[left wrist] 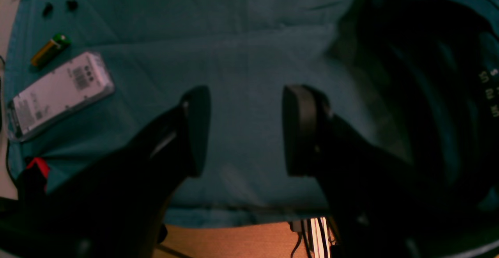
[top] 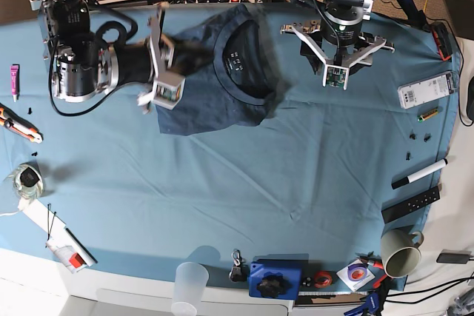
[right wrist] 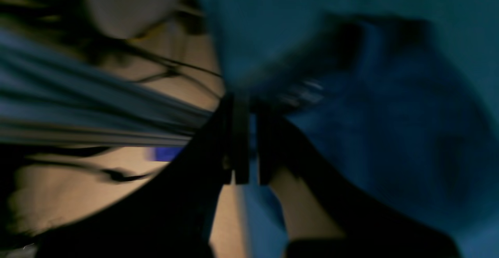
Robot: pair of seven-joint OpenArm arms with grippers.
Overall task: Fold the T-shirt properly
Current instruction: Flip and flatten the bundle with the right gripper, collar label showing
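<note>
Your T-shirt (top: 222, 79) is still a bunched heap – folding has barely begun. Right gripper (right wrist: 249, 141) is shut on nothing; left gripper (left wrist: 243, 131) is part open, holding nothing.

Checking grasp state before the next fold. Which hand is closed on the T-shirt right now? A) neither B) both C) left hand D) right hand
A: in the right wrist view the right hand is shut on nothing, with the T-shirt beyond its fingertips, while the left hand hangs open above the tablecloth with nothing between its fingers.
</note>
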